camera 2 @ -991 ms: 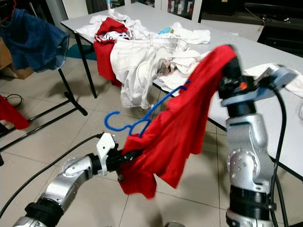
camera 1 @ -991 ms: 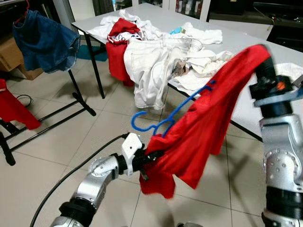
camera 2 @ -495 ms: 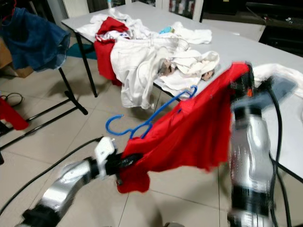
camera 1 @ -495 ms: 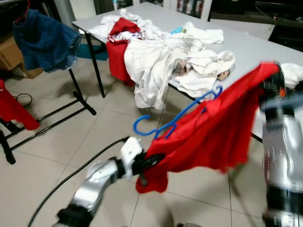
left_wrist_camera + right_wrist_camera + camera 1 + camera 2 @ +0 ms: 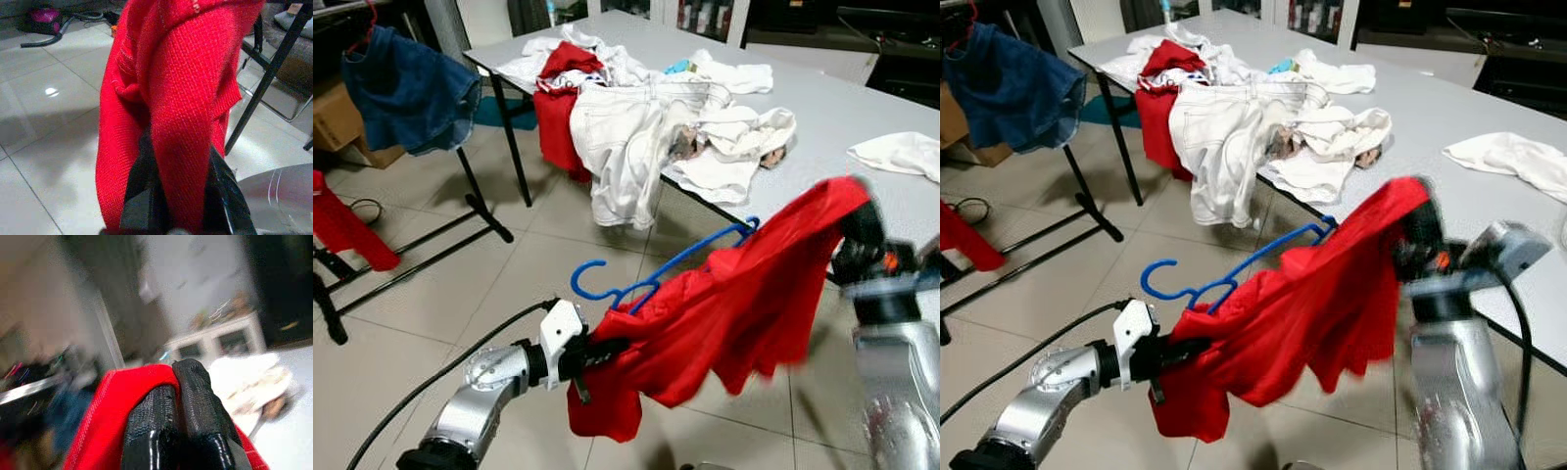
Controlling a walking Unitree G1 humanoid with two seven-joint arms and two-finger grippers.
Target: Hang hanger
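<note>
A red knitted garment (image 5: 734, 304) is stretched in the air between my two grippers, over the tiled floor in front of the table. A blue plastic hanger (image 5: 651, 277) sits inside it, with its hook sticking out at the upper left. My left gripper (image 5: 599, 351) is shut on the garment's lower end; in the left wrist view red cloth (image 5: 181, 112) runs between the black fingers (image 5: 222, 191). My right gripper (image 5: 858, 223) is shut on the raised far corner, its closed fingertips (image 5: 195, 396) against the red hem (image 5: 122, 416).
A grey table (image 5: 822, 108) behind carries a heap of white and red clothes (image 5: 636, 108), with white jeans hanging over its edge. At the left stands a black rack (image 5: 475, 196) with a denim garment (image 5: 406, 88) and a red garment (image 5: 342, 230). A black cable (image 5: 440, 377) trails from my left arm.
My right gripper has come down and the garment now hangs lower and flatter. The hanger's hook has shifted left with my left gripper. The camera has barely moved.
</note>
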